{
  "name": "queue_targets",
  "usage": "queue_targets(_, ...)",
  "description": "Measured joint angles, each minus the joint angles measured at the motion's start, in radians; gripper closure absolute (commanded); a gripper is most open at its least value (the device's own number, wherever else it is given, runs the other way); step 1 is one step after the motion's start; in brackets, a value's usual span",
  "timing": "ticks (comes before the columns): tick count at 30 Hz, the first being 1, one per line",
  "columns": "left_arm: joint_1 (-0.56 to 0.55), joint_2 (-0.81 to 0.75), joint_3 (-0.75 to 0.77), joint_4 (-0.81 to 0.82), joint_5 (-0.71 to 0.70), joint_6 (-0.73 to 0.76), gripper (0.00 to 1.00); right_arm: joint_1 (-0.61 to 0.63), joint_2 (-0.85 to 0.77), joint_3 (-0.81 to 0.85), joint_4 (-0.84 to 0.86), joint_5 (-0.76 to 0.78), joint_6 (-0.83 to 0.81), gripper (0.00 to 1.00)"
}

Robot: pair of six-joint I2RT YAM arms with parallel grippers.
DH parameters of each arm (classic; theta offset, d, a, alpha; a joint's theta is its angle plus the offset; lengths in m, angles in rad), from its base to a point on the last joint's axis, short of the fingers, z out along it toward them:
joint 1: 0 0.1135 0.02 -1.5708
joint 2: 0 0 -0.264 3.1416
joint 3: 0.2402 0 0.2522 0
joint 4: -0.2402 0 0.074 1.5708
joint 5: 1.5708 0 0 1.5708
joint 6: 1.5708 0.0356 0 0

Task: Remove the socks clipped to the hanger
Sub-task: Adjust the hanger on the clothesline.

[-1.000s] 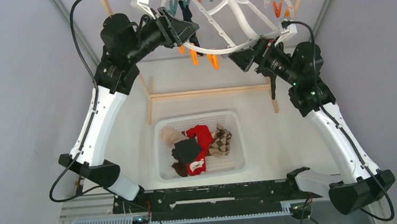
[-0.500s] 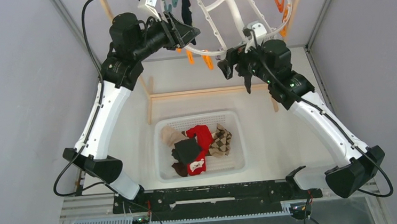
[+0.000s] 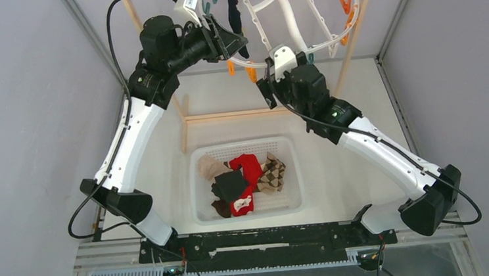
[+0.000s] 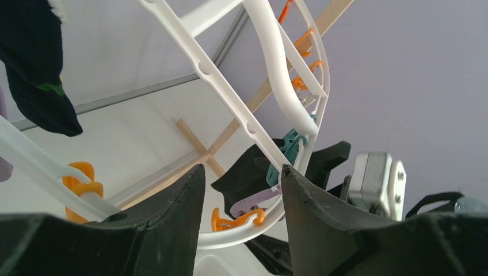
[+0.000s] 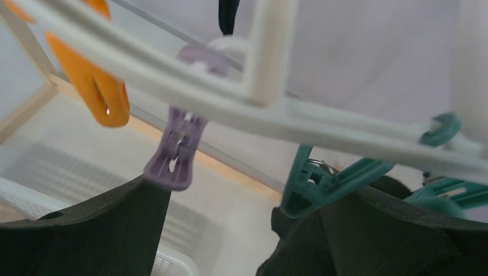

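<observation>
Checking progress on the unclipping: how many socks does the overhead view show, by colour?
Dark sock clipped on the hanger: 1
Black sock in the basket: 1
Red sock: 1
Beige sock: 1
Tan argyle sock: 1
Brown sock: 1
Total: 6, though the red heap may hide another.
</observation>
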Motion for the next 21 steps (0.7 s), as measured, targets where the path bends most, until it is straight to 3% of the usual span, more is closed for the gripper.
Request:
queue_targets(12, 0.001, 0.0, 0.0, -0.015, -0.003, 0.01, 0.44, 0.127, -0.002, -0.079, 0.027, 0.259, -0.157, 0.0)
queue_targets(21, 0.001, -0.001, 0.0, -0.018, -0.003, 0.017, 0.44, 0.246, -0.088, -0.187, -0.014, 0.245, -0.084, 0.0)
